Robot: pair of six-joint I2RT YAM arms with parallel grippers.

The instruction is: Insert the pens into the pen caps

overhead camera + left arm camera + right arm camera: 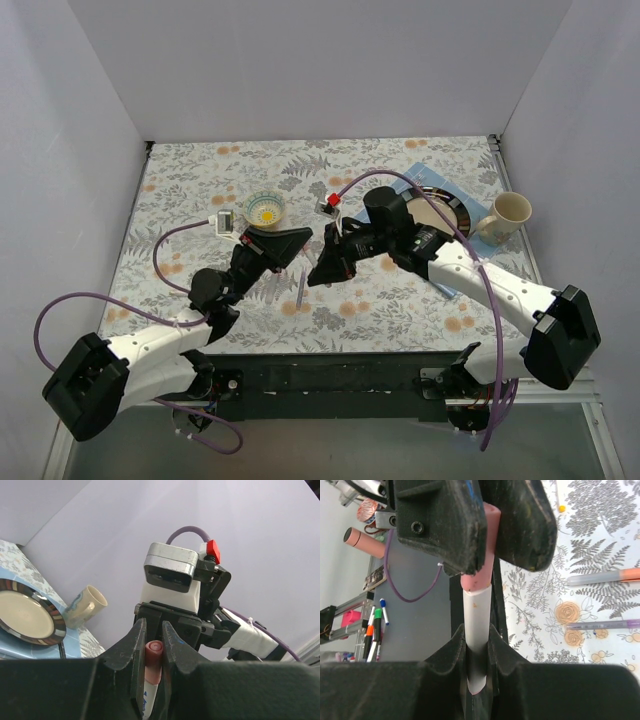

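A: What are you seeing on your feed?
B: Over the middle of the table [400, 300], I'm watching the right gripper [476, 632] and left gripper [153, 627] meeting tip to tip.
A: Holding anything?
B: The right one is clamping a white pen [477, 612]. A grey pen [600, 578] and a purple pen [602, 625] are lying on the table nearby. The left one is squeezing a pinkish-red cap [476, 580] that is sitting over the white pen's end.

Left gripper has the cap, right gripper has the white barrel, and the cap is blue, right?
Not quite: the cap is pinkish-red, not blue, as the right wrist view shows. The left gripper does hold it, and the right gripper holds the white barrel.
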